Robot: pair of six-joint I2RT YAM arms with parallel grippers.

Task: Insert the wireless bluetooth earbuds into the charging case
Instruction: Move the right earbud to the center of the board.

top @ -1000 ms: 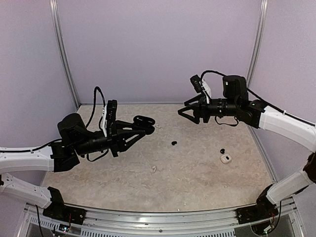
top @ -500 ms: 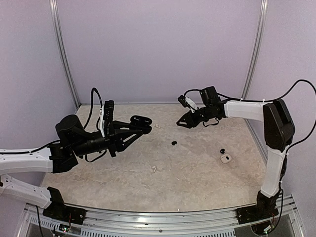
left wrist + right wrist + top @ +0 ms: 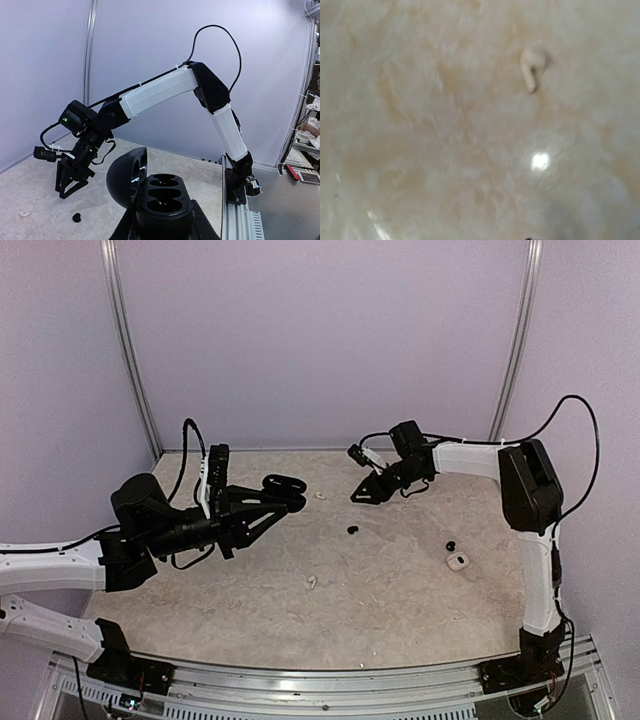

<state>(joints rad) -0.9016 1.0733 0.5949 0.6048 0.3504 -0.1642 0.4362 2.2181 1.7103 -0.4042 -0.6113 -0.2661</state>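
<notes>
**Case held open, right pincer partly open**

Left pincer [image 3: 285, 492] is clamped on the black case [image 3: 160, 194], lid open, above the counter [image 3: 400, 590]. Right pincer [image 3: 69, 189] is partly open and empty, right of case. White bud [image 3: 321, 496] lies just right of case. Black bud [image 3: 352, 530] lies farther right. Second white bud [image 3: 312, 582] lies nearer the bases than case.

Charging case [image 3: 161, 196]: black, lid [image 3: 127, 176] swung back to the left, dark hollows showing inside; clasped at bottom centre between the left gripper's [image 3: 161, 226] fingers [image 3: 201, 226]. Right arm [image 3: 165, 90]: white and black, arching in from its base at the right; right gripper [image 3: 70, 189] pointing down, fingers partly open, above the table [image 3: 30, 185]. Black earbud [image 3: 76, 217]: on the table, just below that gripper. White earbud [image 3: 24, 214]: further left.
</notes>
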